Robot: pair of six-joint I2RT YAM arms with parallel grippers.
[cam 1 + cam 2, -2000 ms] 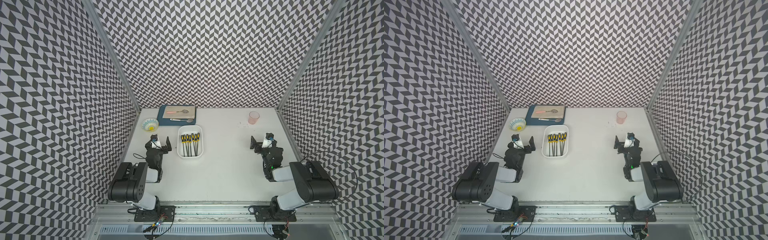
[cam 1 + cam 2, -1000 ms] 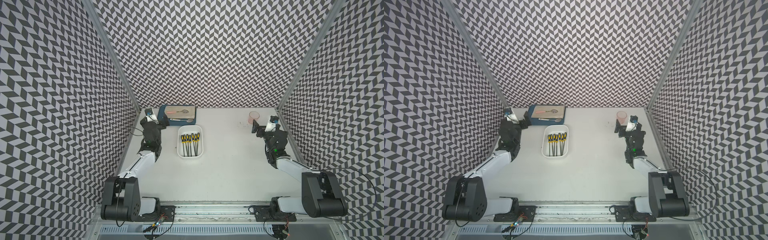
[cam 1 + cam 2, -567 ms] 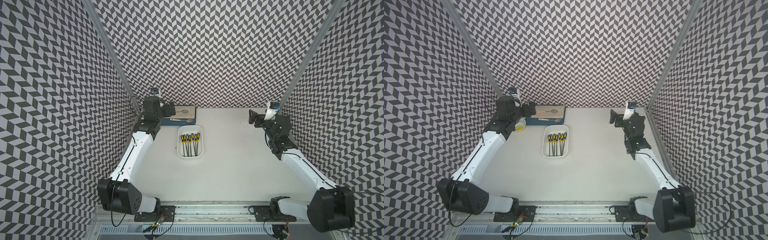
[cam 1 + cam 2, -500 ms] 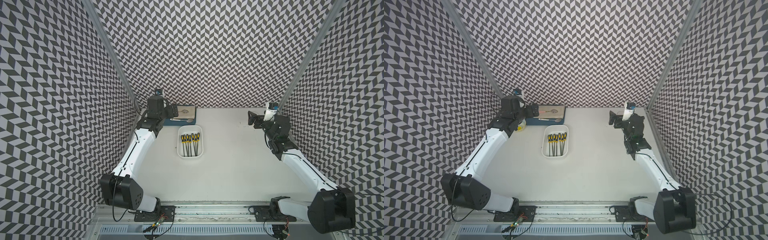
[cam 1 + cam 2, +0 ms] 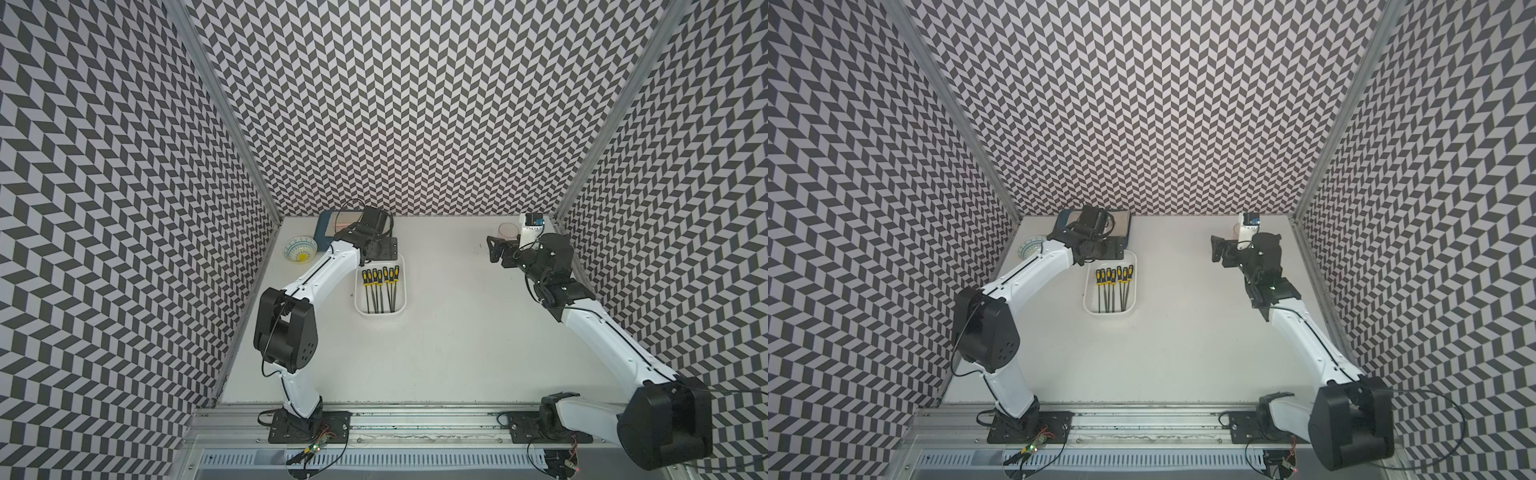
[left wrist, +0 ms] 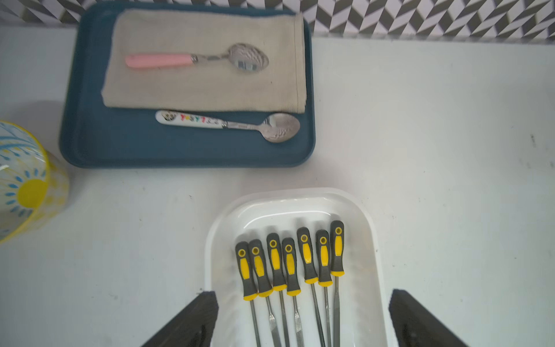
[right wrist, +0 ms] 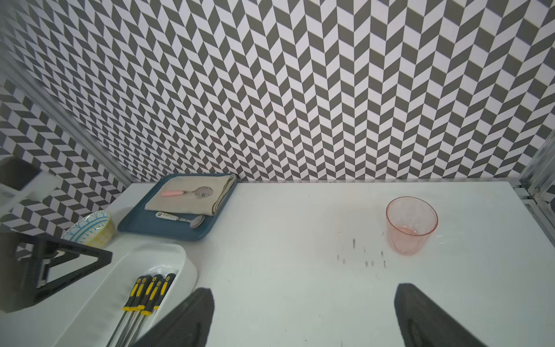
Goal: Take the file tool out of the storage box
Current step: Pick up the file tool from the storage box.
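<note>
Files [image 5: 380,291] lie packed side by side in the white box [image 6: 377,246], the left gripper [image 6: 303,294] hovering over their handles [image 6: 306,255] with jaws wide open and empty, so a grab may pinch two handles or drag the box.

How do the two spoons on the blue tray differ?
The pink-handled spoon lies on the beige cloth; the white-handled spoon lies on the bare blue tray beside it. The pink-handled spoon's handle is plain; the white-handled spoon's bears coloured print. Both have metal bowls and lie parallel, handles the same way.
</note>
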